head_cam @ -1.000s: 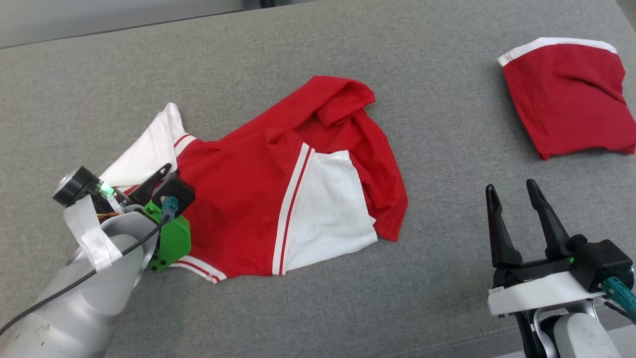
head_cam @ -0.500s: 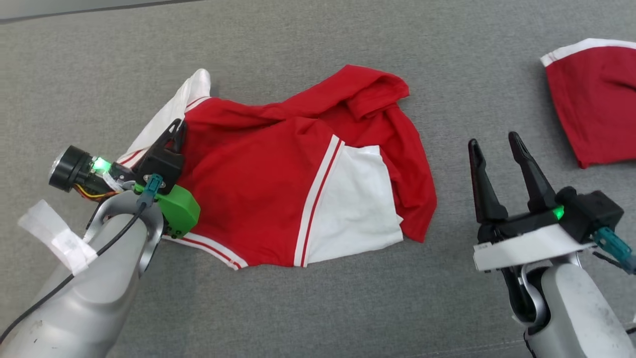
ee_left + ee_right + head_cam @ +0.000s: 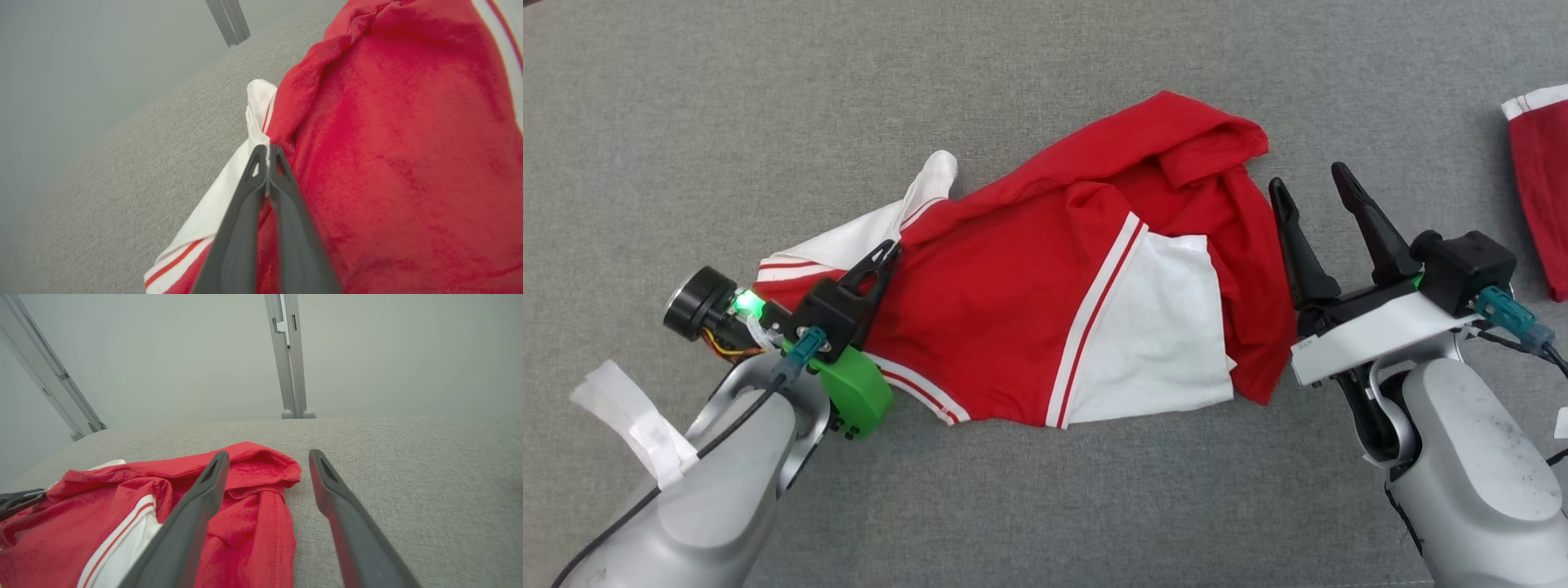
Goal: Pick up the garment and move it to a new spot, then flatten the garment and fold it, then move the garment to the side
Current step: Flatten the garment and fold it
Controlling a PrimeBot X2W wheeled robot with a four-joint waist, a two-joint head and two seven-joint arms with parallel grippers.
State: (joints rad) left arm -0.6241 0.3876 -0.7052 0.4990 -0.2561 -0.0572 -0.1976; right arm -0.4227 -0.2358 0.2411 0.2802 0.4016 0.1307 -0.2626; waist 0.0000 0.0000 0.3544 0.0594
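L tool (image 3: 887, 253) pinches garment (image 3: 1013, 318); R tool (image 3: 1310, 180) spread.

- Crumpled red-and-white cloth garment (image 3: 1013, 327): soft, matt knit.
- Broad grey upholstered surface (image 3: 1045, 82): coarse, matt weave.
- Long dark plastic fingers (image 3: 1372, 224): smooth, with a dull sheen.
- Small green plastic bracket (image 3: 854, 396): matt.

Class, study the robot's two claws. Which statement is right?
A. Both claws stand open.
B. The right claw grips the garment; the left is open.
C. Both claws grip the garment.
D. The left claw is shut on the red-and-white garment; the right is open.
D: the left claw pinches the garment at its white edge, fingers together; the right claw has its fingers standing apart.
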